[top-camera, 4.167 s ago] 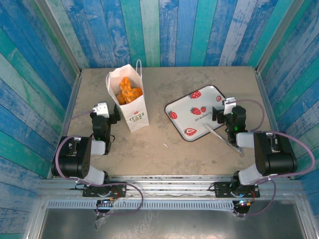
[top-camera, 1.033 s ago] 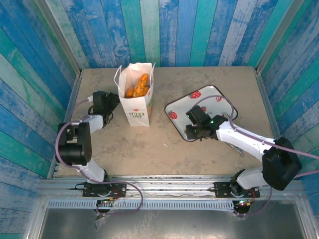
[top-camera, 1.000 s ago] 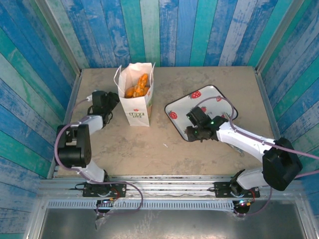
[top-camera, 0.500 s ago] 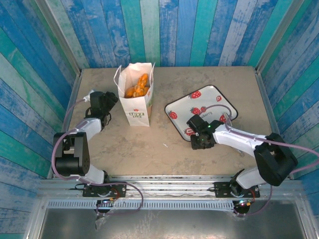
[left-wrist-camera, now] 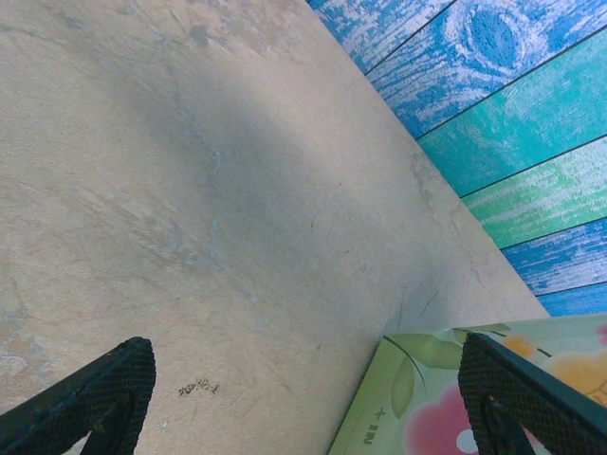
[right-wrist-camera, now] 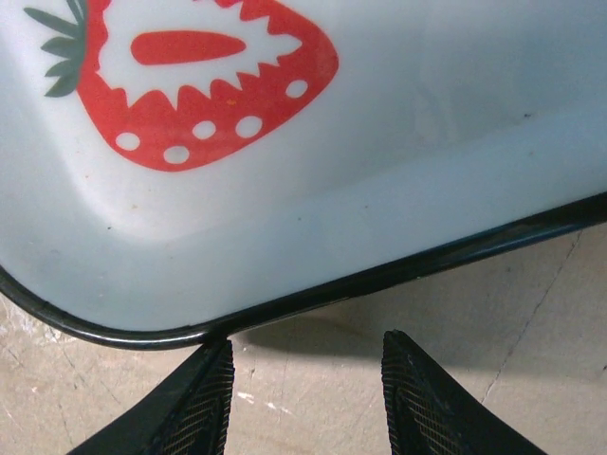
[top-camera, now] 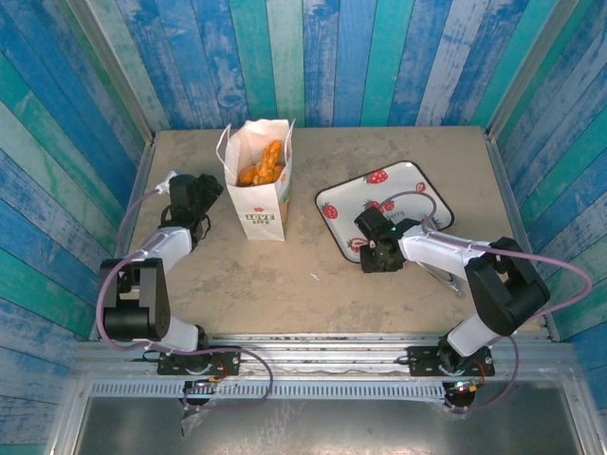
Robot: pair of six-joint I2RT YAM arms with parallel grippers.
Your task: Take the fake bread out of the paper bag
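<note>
- Spreading under everything, the table (top-camera: 313, 284) is bare between the bag and the tray, which leaves room to work.
- Just to the right of the left gripper (top-camera: 197, 194) the paper bag (top-camera: 261, 204) stands upright with its mouth facing up. That keeps its contents from spilling and leaves them reachable from above.
- Just beyond the fingertips of the right gripper (top-camera: 377, 254) the tray (top-camera: 417, 213) lies flat on the table. My guess is that it is meant as the landing place for whatever comes out of the bag.
- The left gripper (left-wrist-camera: 303, 379) sits raised by the bag's side with its fingers (left-wrist-camera: 95, 398) spread wide and nothing between them. It looks set to steady or grasp the bag, not to reach inside. At its right finger the wrist view shows a green flowered panel (left-wrist-camera: 427, 408), probably the bag's side, though I cannot be sure.
- The right gripper (right-wrist-camera: 308, 379) has its fingers (right-wrist-camera: 204, 398) a narrow gap apart and empty. Its tips are at the tray's near black rim (right-wrist-camera: 398, 275), as if to nudge or straighten the tray.
- The fake bread (top-camera: 259, 169) shows as orange pieces in the bag's mouth, beyond and to the right of the left gripper. None is out yet, so the task has barely begun.
</note>
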